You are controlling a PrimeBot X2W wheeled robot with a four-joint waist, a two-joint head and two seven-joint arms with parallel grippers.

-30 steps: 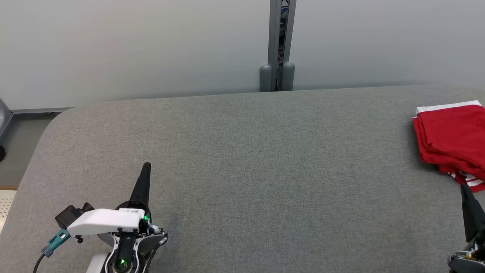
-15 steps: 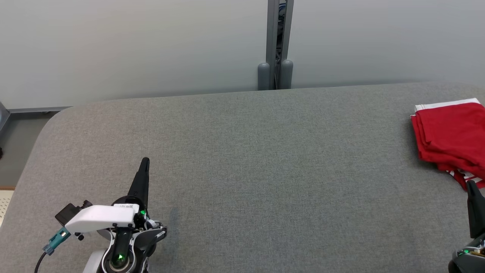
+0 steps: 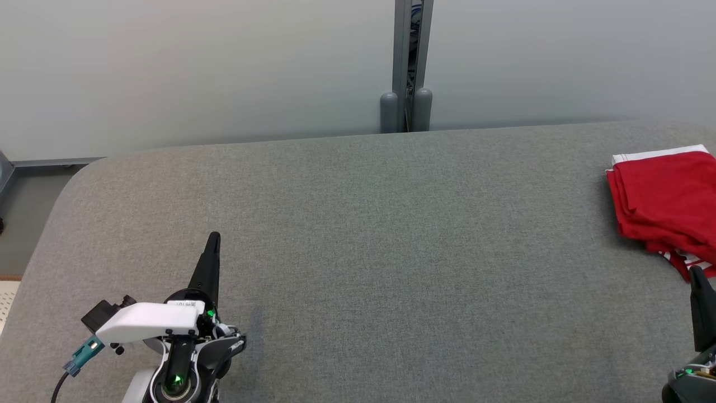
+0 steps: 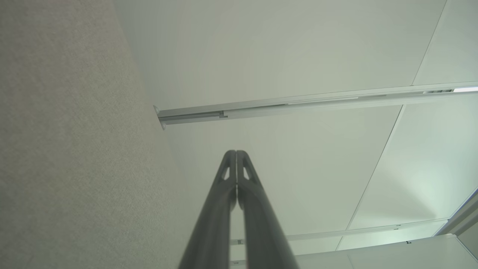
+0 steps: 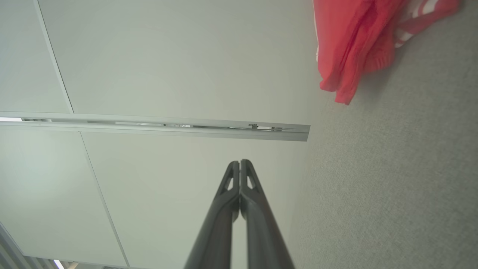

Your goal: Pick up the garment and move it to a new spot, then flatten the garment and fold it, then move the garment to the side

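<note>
Soft red cloth garment [image 3: 665, 196] lies on matt, coarse-woven grey table [image 3: 363, 252].

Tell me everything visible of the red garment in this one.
The garment is red, thin-looking cloth with a white band on its far edge and red-and-white stripes at its near edge. It lies folded in uneven layers at the right end of the grey table, partly cut off by the head view. Nothing holds it; the shut right gripper points near its striped edge.
</note>
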